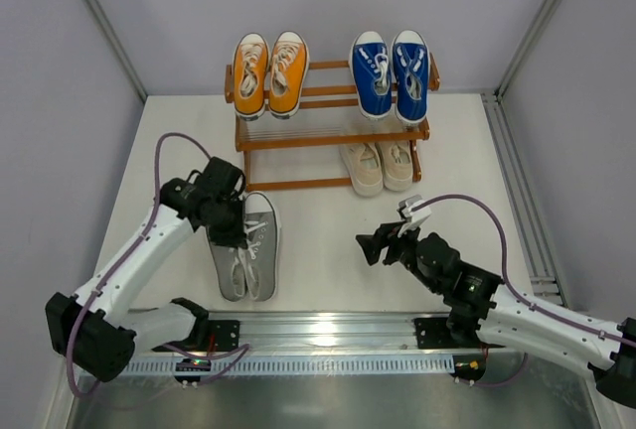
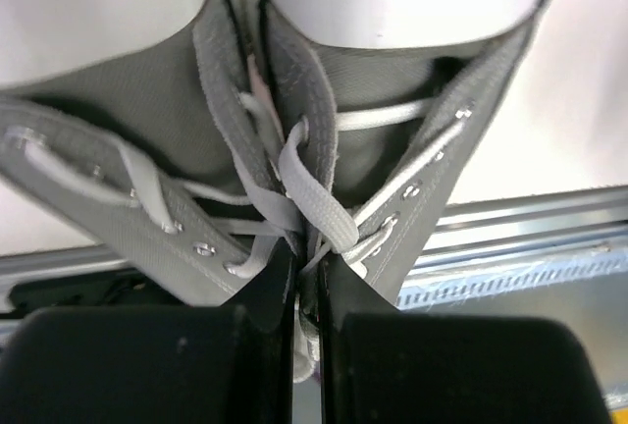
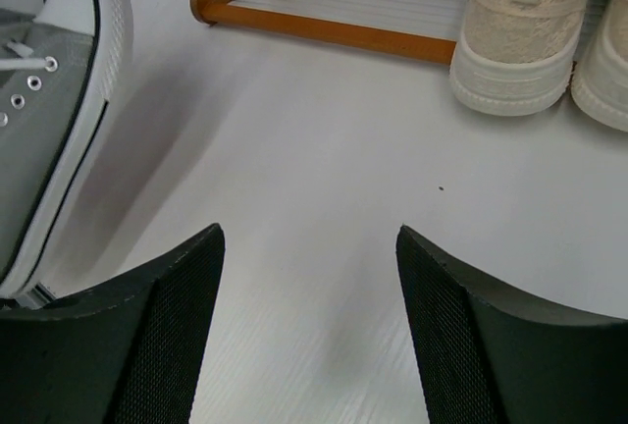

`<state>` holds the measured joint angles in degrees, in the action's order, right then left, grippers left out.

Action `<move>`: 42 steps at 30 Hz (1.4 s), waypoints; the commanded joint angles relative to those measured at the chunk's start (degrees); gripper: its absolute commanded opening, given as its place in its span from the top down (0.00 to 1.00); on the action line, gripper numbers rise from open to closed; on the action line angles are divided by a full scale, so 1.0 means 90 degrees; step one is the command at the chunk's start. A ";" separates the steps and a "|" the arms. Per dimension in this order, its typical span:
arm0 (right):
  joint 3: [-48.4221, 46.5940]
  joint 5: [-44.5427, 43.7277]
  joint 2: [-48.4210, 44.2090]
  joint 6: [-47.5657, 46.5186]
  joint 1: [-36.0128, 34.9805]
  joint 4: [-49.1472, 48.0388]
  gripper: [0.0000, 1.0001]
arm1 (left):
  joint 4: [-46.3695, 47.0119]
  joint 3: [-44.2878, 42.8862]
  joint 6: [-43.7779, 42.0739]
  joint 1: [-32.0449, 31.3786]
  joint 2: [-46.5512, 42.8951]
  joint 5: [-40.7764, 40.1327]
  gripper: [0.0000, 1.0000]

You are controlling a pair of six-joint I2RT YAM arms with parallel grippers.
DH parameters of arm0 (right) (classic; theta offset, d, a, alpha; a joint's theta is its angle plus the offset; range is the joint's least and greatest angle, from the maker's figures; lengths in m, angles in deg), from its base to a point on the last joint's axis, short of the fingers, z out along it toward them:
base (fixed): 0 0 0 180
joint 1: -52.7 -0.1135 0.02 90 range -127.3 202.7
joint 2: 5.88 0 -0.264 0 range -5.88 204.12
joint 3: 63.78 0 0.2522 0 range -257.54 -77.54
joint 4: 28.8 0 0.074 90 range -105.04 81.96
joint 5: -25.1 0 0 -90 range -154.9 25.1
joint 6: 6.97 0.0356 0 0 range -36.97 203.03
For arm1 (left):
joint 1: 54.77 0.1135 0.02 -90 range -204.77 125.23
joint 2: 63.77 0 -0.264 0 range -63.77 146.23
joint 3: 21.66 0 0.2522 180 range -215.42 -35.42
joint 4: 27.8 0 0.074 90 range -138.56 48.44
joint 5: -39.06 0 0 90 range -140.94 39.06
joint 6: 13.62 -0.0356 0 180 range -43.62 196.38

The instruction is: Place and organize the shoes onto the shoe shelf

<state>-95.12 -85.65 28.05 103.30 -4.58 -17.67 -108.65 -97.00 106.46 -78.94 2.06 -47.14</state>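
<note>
**Progress.** You are looking at three pairs of four sitting on the shoe shelf (image 1: 298,137). One pair is hanging from the left gripper in front of the shelf.

**Left to right:**
- Grey pair (image 1: 256,250): 2 shoes, hanging in front of the shelf's left half. The left gripper (image 2: 306,277) is pinching their inner collars and a lace together.
- Orange pair (image 1: 269,73): 2 shoes, sitting at the left end of the shelf's top tier.
- Left end of the shelf's lower tier: bare slats are showing, likely the grey pair's slot.
- Cream pair (image 1: 381,163): 2 shoes, sitting at the right end of the shelf's lower tier.
- Blue pair (image 1: 391,73): 2 shoes, sitting at the right end of the shelf's top tier.
- Right gripper (image 3: 309,277): hanging in front of the shelf's right half, fingers spread and holding nothing.

**Count:** 8 shoes, 4 pairs, 1 shelf with 2 tiers, 2 grippers.
</note>
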 commanded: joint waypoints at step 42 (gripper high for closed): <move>-0.0918 -0.1952 -0.1173 -0.0251 -0.0023 0.1943 0.27 | 0.3079 -0.3353 0.0436 -0.1475 0.4571 -0.1994 1.00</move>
<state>-102.40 -101.56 18.17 101.77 -4.58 0.51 -84.69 -123.49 112.67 -93.10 44.92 -62.05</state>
